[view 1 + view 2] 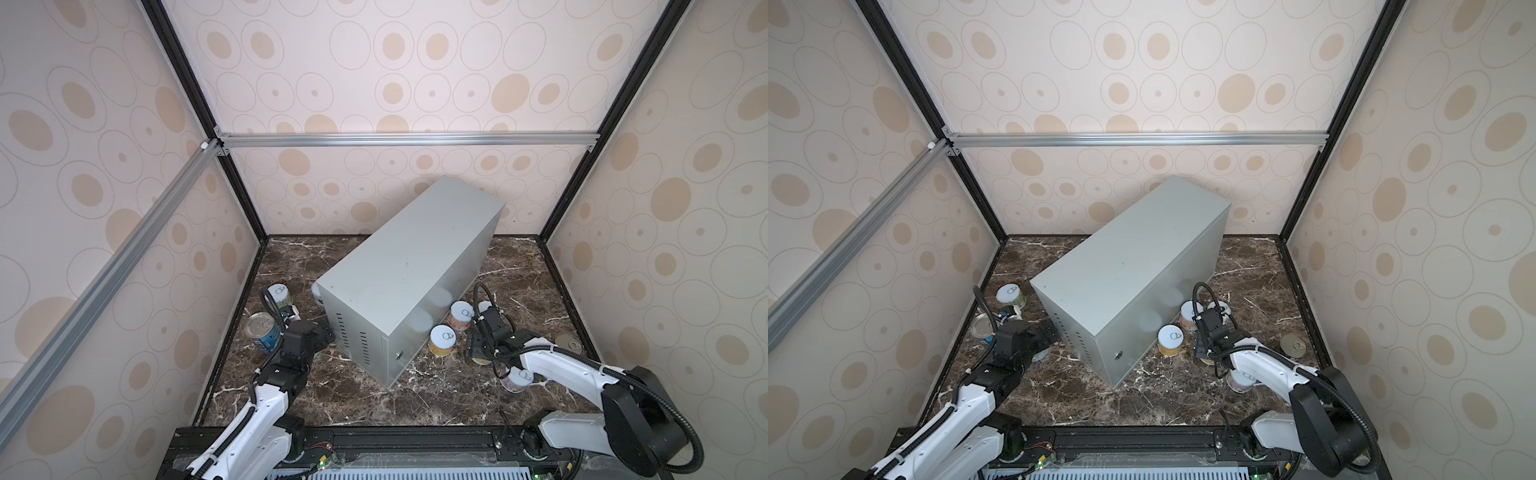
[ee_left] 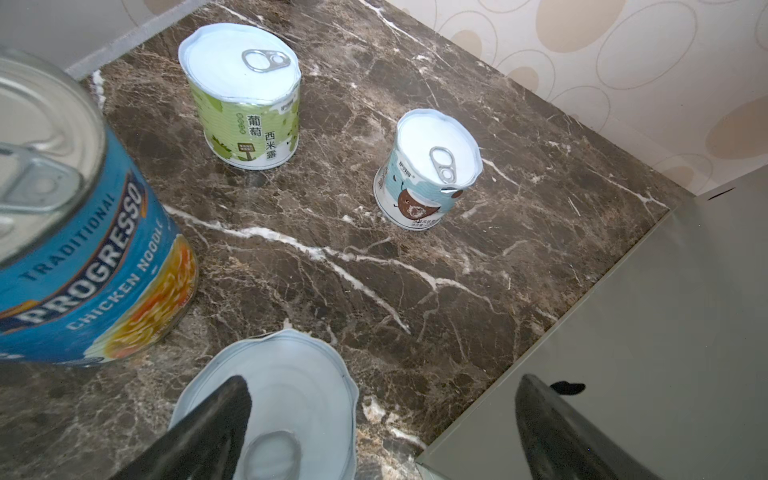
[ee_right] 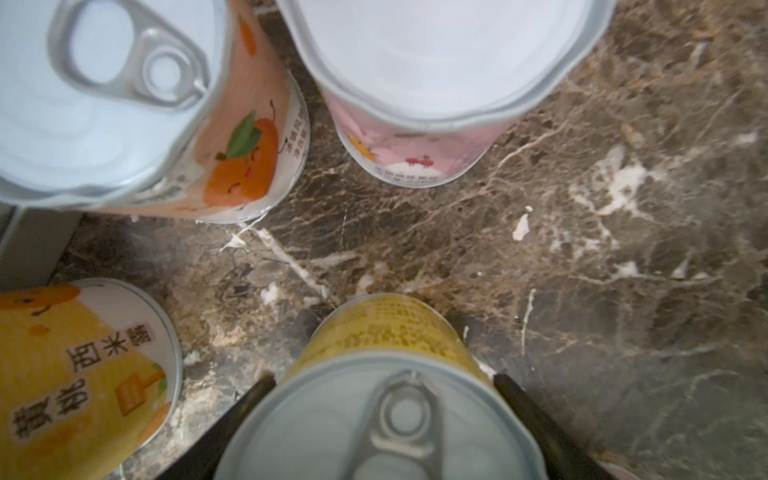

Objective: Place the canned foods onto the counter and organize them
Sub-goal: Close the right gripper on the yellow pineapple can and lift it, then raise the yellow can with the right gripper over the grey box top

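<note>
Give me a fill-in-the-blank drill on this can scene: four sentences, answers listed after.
1. The number of cans on top of the grey metal box is ____.
2. The tall blue can bears the brand name ____.
3. The jaws of the ____ gripper flank a yellow can.
4. The green-labelled can stands ____ on the marble surface.
Answers: zero; Progresso; right; upright.
</note>
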